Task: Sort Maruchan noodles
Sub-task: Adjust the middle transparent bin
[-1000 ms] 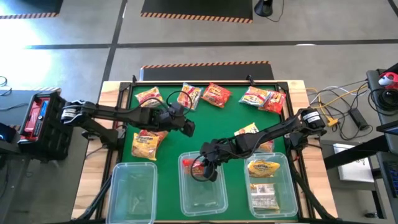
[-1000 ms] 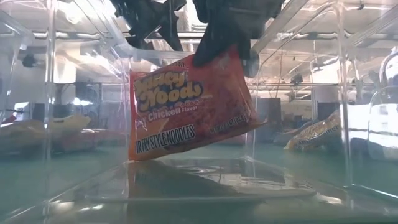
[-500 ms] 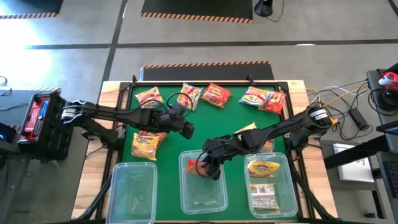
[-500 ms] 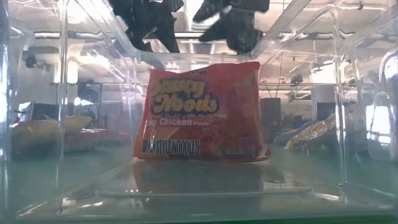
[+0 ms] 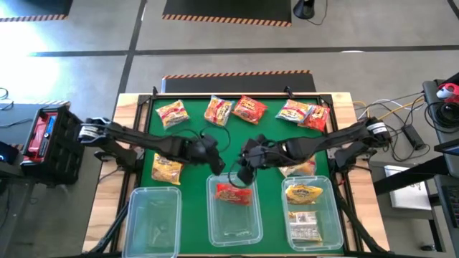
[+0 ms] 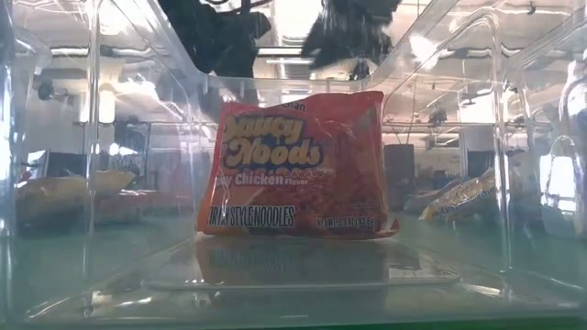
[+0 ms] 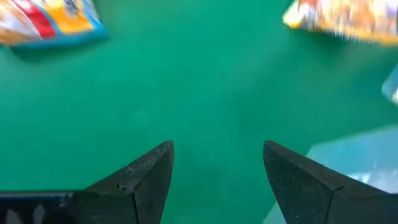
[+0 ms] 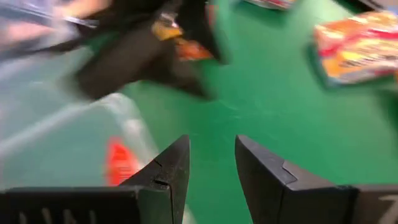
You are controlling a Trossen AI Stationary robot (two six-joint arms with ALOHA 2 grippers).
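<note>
Since a second ago your right claw (image 5: pixel 246 170) has let the red packet (image 5: pixel 233 193) go and pulled back off the middle bin (image 5: pixel 234 229) toward the desk's centre; the packet now lies inside that bin at its far end, touched by nothing.

Largest first: the desk (image 5: pixel 265 132), with its green mat, carries three clear bins along its near edge. The left bin (image 5: pixel 153 222) holds nothing you can see, the middle one has the red packet, and the right bin (image 5: pixel 310 211) already holds yellow packets (image 5: pixel 304 194), so the sorting looks to be one kind per bin. Loose packets (image 5: pixel 247 109) wait in a row along the far edge, with two more (image 5: pixel 166 170) just behind the left bin and another (image 5: pixel 297 169) partly under the right arm.

Your right claw hovers just behind the middle bin's far rim, released and empty, its fingers (image 8: pixel 171 171) a narrow gap apart. Your left claw (image 5: pixel 216 165) hangs close beside it over bare mat, fingers (image 7: pixel 149 171) spread wide and holding nothing, likely staged for its own pick. Mind how near the two claws sit to each other.
</note>
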